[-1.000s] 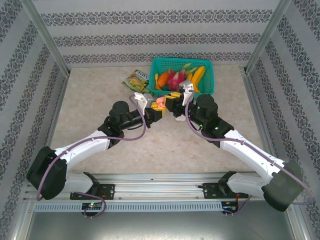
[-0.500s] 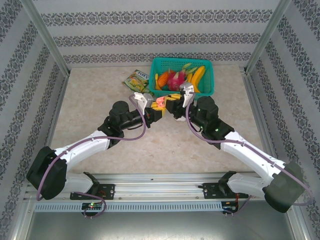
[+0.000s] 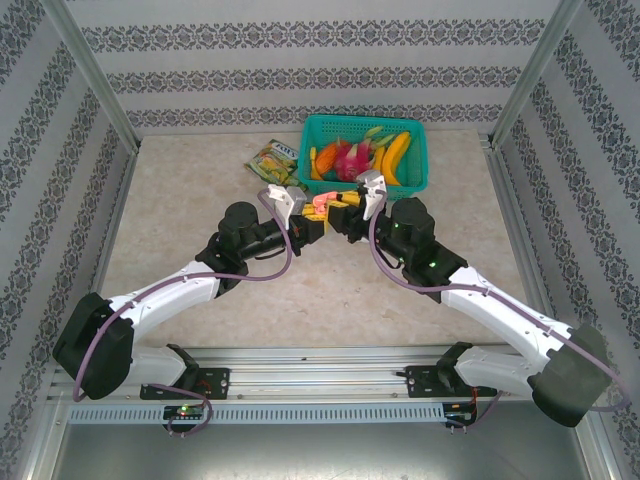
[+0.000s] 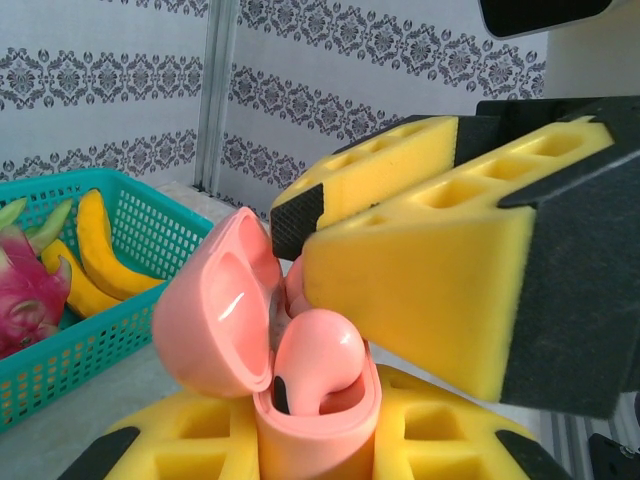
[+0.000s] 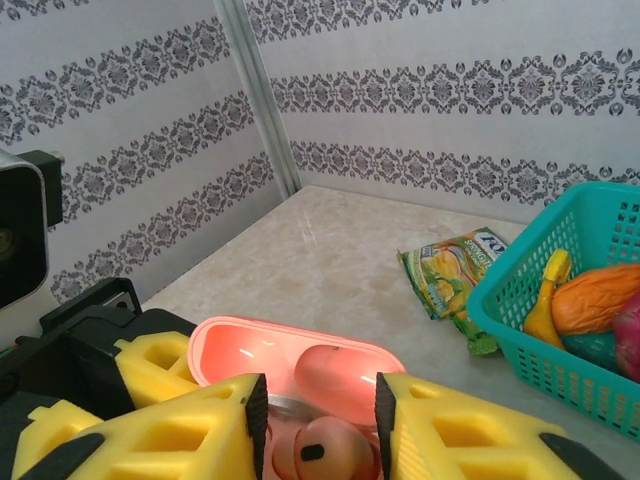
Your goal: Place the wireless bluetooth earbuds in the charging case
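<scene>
My left gripper (image 4: 310, 445) is shut on the base of a pink charging case (image 4: 315, 420), which it holds upright above the table with the lid (image 4: 215, 310) swung open. One pink earbud (image 4: 318, 360) sits in the nearer slot. My right gripper (image 5: 320, 440) reaches in nearly level from the right over the case (image 3: 320, 203). Its yellow pads (image 4: 420, 290) are opening around a second pink earbud (image 5: 325, 455) at the far slot. That earbud is mostly covered by the pad in the left wrist view. The whitish earbuds are out of view.
A teal basket (image 3: 415, 125) of toy fruit stands just behind the two grippers (image 3: 333, 208). A green snack packet (image 3: 272, 160) lies to its left on the beige tabletop. Patterned walls and metal posts ring the table.
The right gripper has crept slightly forward and down at the open case. The left arm has kept still with the case.
</scene>
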Motion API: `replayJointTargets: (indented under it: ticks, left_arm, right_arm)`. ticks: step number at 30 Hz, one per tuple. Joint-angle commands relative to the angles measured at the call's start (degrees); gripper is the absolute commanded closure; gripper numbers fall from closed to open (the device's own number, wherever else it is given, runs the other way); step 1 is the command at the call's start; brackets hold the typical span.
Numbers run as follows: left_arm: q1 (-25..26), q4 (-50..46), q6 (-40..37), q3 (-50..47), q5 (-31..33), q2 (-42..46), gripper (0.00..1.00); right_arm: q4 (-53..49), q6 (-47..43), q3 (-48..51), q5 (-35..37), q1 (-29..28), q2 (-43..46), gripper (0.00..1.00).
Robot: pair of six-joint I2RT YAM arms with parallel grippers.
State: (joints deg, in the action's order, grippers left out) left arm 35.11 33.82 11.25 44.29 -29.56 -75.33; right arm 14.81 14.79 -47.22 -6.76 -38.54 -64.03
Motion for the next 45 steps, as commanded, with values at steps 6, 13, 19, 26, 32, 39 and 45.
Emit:
replayJointTargets:
  ticks: [6, 13, 19, 26, 32, 39, 45]
  left_arm:
    - [-0.61, 3.7, 0.9, 2.38, -0.58, -0.1, 1.0]
    - [-0.65, 4.36, 1.15, 1.99, -0.69, -0.69, 1.0]
    - [-0.64, 5.26, 1.14, 1.32, -0.96, -1.28, 1.0]
    - [-0.65, 7.35, -0.24, -0.95, -2.29, -1.08, 1.0]
    - [-0.66, 13.44, -3.13, -5.81, -3.88, -0.64, 1.0]
    - [-0.66, 13.67, -7.58, -8.56, -8.25, 0.06, 1.0]
    - [-0.66, 11.87, -9.74, -9.23, -9.8, 0.76, 1.0]
  right_arm:
    - [-0.73, -0.64, -1.35, 1.9, -0.61, 0.65, 0.57]
    - [-2.13, -0.99, -3.05, 4.19, -0.47, 2.36, 0.5]
    - [-2.58, 0.3, -4.21, 3.96, -0.03, 4.05, 0.4]
    - [-5.33, 5.6, -6.86, 4.36, 2.09, 4.47, 0.39]
    - [-17.56, 8.8, -14.68, 3.62, 5.23, 1.33, 0.39]
    - [-37.42, 10.32, -29.2, -0.52, 8.53, -9.64, 0.44]
    - [-45.96, 11.0, -36.7, -6.88, 10.51, -18.67, 0.54]
